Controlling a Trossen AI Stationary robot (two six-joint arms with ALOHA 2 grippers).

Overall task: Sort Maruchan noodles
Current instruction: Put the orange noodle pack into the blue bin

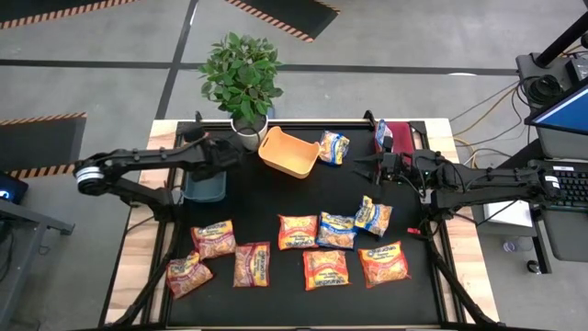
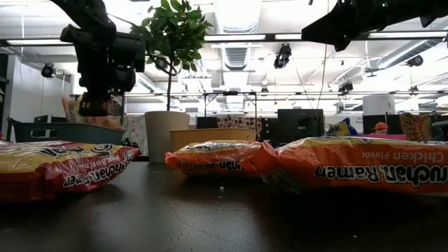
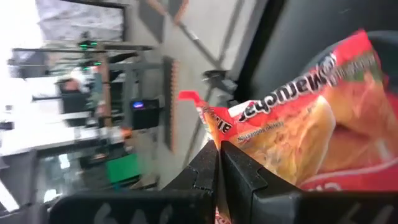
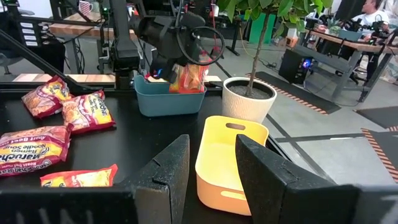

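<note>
My left gripper (image 4: 169, 62) hangs over the dark teal bin (image 4: 169, 99) at the table's far left, shut on a pinkish-red Maruchan packet (image 3: 311, 124). My right gripper (image 4: 211, 146) is open and touches nothing. It hovers above the table right of the orange bin (image 1: 289, 153), with its fingers pointing left. Several more packets lie flat on the black mat: pinkish-red ones (image 1: 213, 238) on the left, orange ones (image 1: 325, 268) and blue-and-yellow ones (image 1: 336, 230) in the middle and right. One blue-and-yellow packet (image 1: 333, 147) lies beside the orange bin. My left gripper pinches the pinkish-red packet between its two shut fingers at one crimped end (image 3: 214, 121), coming from above. The packet (image 4: 186, 78) hangs below the fingers, lifted clear of the table, with its lower part at the rim of the teal bin.
A potted plant (image 1: 241, 69) in a white pot (image 4: 249, 98) stands between the teal and orange bins at the far edge. A red bin (image 1: 399, 136) with a blue packet (image 1: 381, 133) in it sits at the far right. Bare mat lies between the bins and the packet rows.
</note>
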